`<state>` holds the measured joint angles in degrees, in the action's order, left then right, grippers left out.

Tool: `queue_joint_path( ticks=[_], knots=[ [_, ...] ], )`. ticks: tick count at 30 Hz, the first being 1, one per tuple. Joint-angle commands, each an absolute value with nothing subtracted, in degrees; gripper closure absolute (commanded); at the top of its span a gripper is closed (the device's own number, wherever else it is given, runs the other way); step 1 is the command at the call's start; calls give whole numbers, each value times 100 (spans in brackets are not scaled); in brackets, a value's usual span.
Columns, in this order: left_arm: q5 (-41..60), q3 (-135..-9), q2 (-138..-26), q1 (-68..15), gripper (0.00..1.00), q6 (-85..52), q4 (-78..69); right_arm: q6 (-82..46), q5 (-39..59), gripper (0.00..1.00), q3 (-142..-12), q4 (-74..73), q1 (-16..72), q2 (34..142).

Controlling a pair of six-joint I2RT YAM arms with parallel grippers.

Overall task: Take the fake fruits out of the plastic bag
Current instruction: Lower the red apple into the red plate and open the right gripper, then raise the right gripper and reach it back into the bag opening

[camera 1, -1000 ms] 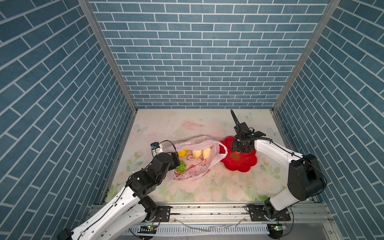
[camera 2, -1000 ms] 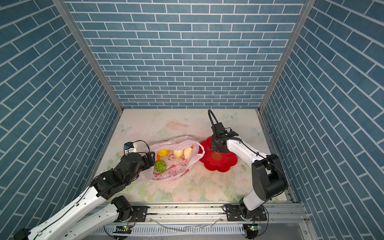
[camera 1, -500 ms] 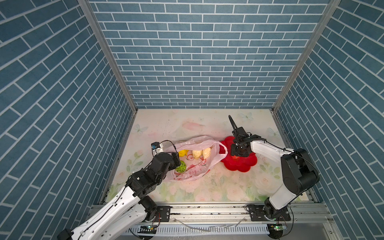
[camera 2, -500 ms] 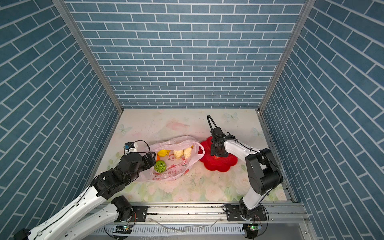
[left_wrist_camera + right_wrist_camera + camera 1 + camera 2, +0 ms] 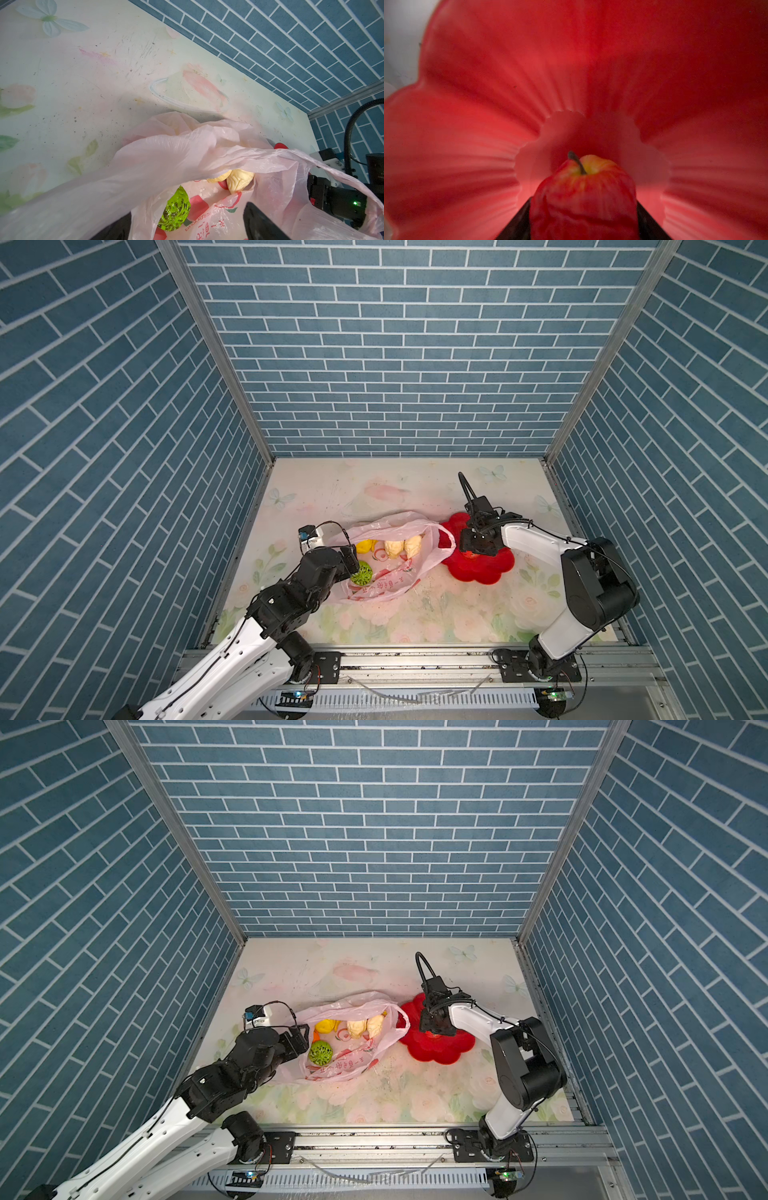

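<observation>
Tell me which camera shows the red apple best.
Right wrist view: the red apple fills the foreground, stem visible. In both top views the right tool largely covers it; left wrist misses it.

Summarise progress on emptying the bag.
Done: red apple is out of the plastic bag. In hand: it sits between the jaws of the right gripper over the red dish, grip unclear. Remaining: green fruit, yellow fruit and two cream fruits in the bag, left gripper open at its mouth.

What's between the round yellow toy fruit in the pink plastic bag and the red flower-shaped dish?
Two cream toy fruits, then a handle of the pink plastic bag, in both top views.
</observation>
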<state>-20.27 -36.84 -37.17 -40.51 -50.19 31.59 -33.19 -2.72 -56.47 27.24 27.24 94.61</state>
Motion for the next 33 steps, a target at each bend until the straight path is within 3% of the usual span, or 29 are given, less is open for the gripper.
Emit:
queue_joint_path(
  ticks=[1, 10, 16, 21, 27, 33],
  knots=[
    [-2070, -3698, -3685, -4020, 14, -5052, 3344, -3420, -367, 30, -5464, 2917, 2698, 9470],
    [-2125, -3648, -3321, -4017, 14, -5095, 3450, -3307, -439, 18, -5714, 3293, 2698, 9085],
    [-2234, -3590, -3109, -4017, 14, -5132, 3594, -3218, -826, 17, -6149, 4114, 2737, 8384],
    [-2484, -3484, -2930, -4018, 13, -5163, 3844, -3025, -1550, 25, -6918, 4894, 3194, 7743],
    [-2515, -3513, -2908, -3999, 13, -5070, 4236, -3048, -2504, 36, -8342, 5275, 4651, 7986],
    [-2677, -3472, -2930, -3986, 13, -5235, 4665, -3142, -2165, 41, -9283, 4751, 5807, 8895]
  ],
)
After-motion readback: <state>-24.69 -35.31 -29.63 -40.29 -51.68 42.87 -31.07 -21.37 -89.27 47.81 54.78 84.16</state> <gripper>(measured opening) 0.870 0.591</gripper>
